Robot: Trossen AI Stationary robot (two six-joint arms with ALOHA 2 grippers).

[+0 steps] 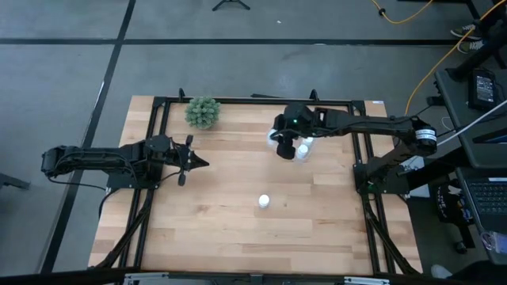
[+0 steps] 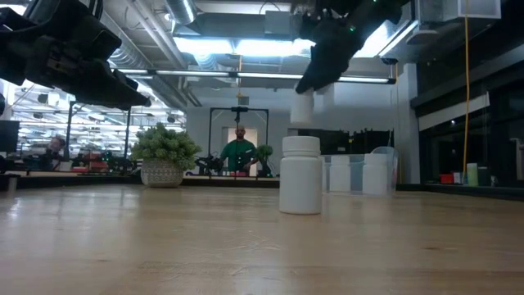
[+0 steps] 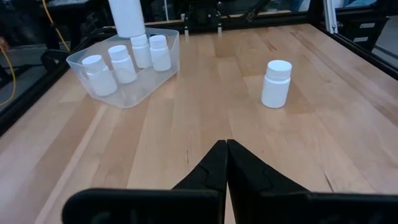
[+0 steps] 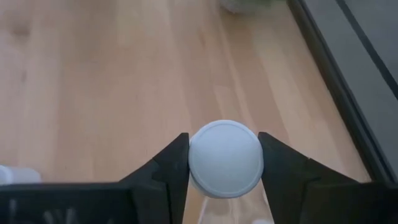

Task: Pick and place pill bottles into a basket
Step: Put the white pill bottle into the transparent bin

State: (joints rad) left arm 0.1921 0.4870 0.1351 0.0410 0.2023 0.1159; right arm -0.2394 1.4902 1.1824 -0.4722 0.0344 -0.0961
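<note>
My right gripper hangs over the clear basket at the table's far right, shut on a white pill bottle. This bottle also shows in the left wrist view, above the basket. Several white bottles stand upright in the basket. One more bottle stands upright on the bare wood near the table's middle; it also shows in the low view and the left wrist view. My left gripper is shut and empty, held above the table's left half. My right gripper pinches the bottle at its round cap between its two fingers, one on each side. The fingers come from above, pointing down. The bottle hangs upright below the fingers, lifted clear of the basket and the table.
A green bushy plant in a pot stands at the table's far edge, left of the basket. Black frame rails run along the table's sides. Bare wood lies between the lone bottle and the near edge. A person stands in the room behind.
</note>
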